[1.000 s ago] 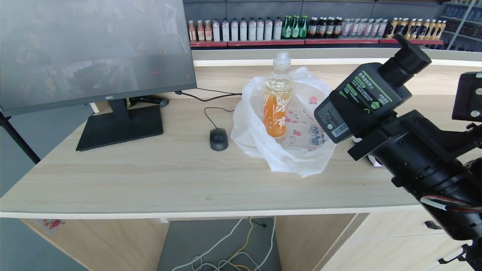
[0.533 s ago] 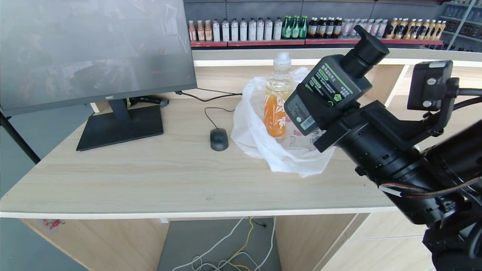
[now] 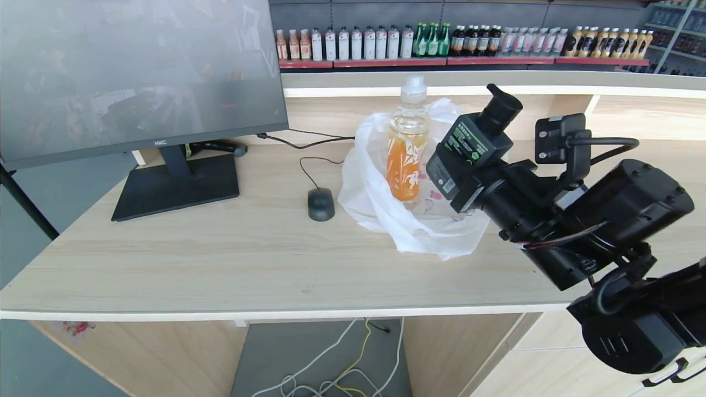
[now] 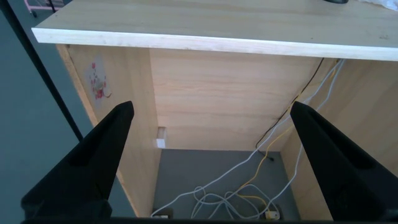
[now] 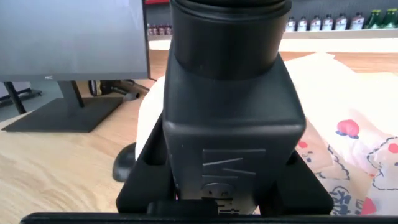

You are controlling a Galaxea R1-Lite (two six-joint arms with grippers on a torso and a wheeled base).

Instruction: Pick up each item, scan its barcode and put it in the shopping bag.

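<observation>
Since the earlier frames the right end effector [image 3: 473,190] has carried the black bottle [image 3: 466,151] leftward and farther off, from beside the bag [image 3: 380,212] to over its right rim; it is clamped on the bottle's lower part, bottle tilted, cap uppermost; an orange bottle [image 3: 406,149] stands upright in the bag on the surface [image 3: 220,259]; left end effector [image 4: 211,162] spread wide, holding nothing, below the surface's edge.

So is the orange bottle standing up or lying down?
Standing up: the orange bottle sits upright inside the white bag, cap on top.
</observation>
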